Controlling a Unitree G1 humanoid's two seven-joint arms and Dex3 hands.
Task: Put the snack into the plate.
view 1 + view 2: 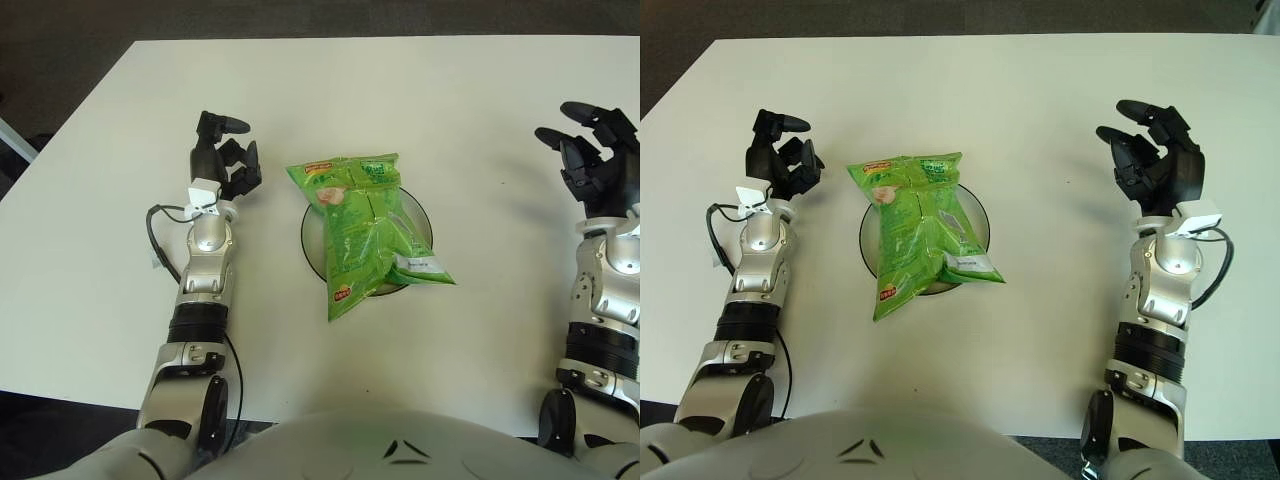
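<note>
A green snack bag lies across the dark round plate in the middle of the white table, covering most of it and overhanging its near rim. My right hand shows well to the right of the plate, fingers spread and holding nothing. My left hand shows just left of the plate, fingers relaxed, nothing in it.
The white table spreads wide around the plate. A thin black cable loops beside my left forearm. Dark floor lies beyond the table's far and left edges.
</note>
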